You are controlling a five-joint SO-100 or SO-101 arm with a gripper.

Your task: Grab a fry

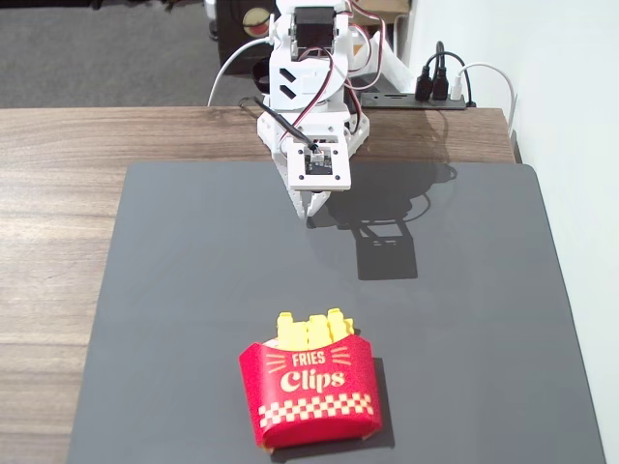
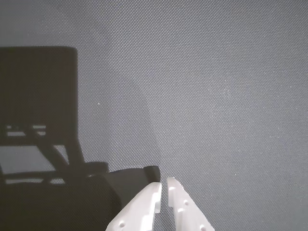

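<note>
Fries [image 1: 311, 331] are seen only as tips in the carton [image 1: 309, 394] at lower centre, none grabbed, the gripper [image 2: 164, 185] kept nearly closed, empty, upper centre.

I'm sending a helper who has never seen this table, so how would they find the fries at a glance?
Start at the big dark grey mat covering the wooden table. Near its front edge in the fixed view sits a red carton lettered "FRIES Clips". The fries are the yellow tips poking from its top, the only yellow there.
</note>
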